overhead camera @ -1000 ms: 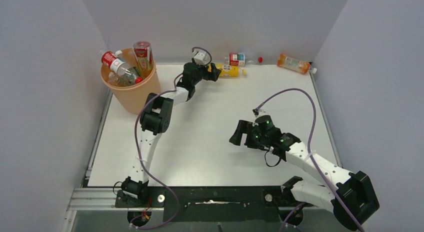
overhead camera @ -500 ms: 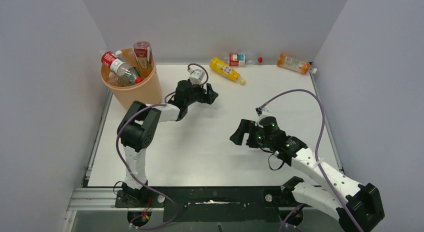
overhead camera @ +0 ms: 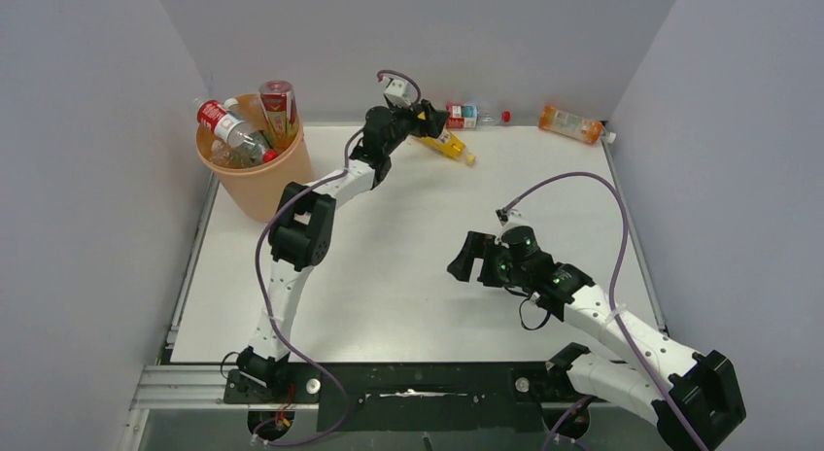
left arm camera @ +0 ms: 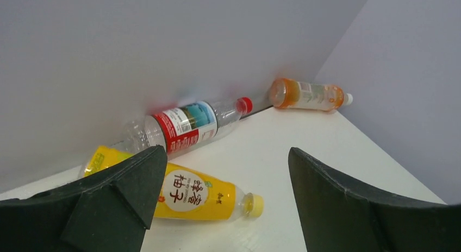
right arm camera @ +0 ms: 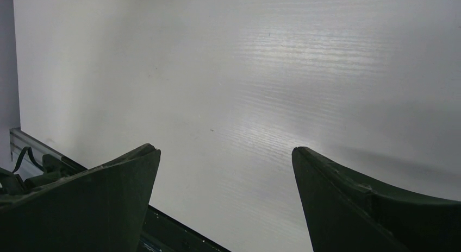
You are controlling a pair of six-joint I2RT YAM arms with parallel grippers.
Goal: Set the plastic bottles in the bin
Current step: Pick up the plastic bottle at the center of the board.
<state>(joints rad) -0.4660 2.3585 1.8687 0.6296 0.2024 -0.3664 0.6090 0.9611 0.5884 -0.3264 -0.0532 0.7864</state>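
Observation:
The peach-orange bin [overhead camera: 258, 182] stands at the back left with several bottles [overhead camera: 233, 130] sticking out of it. A yellow bottle [overhead camera: 450, 145] [left arm camera: 195, 193] lies near the back wall. A clear bottle with a red label [overhead camera: 469, 113] [left arm camera: 185, 123] lies behind it against the wall. An orange-liquid bottle [overhead camera: 571, 123] [left arm camera: 307, 93] lies in the back right corner. My left gripper [overhead camera: 429, 118] [left arm camera: 225, 178] is open and empty, well above the yellow bottle. My right gripper [overhead camera: 468, 260] [right arm camera: 225, 170] is open and empty over bare table at mid right.
Grey walls close the table [overhead camera: 408, 247] at the back and both sides. A metal rail [overhead camera: 194, 385] and black base plate run along the near edge. Purple cables loop over both arms.
My left arm has swung back and out toward the back wall, its gripper now well above the yellow bottle. The yellow bottle lies at the angle it took half a second ago. The right arm barely moved.

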